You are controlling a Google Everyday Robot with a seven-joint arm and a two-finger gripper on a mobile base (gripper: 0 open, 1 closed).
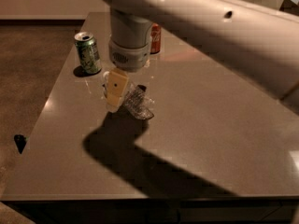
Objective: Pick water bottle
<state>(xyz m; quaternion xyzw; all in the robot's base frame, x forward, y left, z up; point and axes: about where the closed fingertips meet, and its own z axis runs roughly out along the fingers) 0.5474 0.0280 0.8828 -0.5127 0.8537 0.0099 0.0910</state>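
The room is dim and brownish. Light seems to come from behind, since the gripper [115, 97], low over the water bottle [139, 105], throws a big dark shadow forward across the shiny table [233, 125].

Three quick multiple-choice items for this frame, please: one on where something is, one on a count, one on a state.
1. Where is the tool?
A. Down at the water bottle
B. High above the far right corner
C. Beyond the near edge

2. How many cans stand on the table?
A. One
B. Two
C. Three

3. How does the water bottle sit?
A. Upright on its base
B. Lying on its side
C. Lifted clear of the table

Answers:
1 A: the tool reaches down onto the left part of the water bottle, left of the table's middle.
2 B: there is a green can and a red can, the red one partly behind the arm.
3 B: its ribbed body lies along the tabletop.
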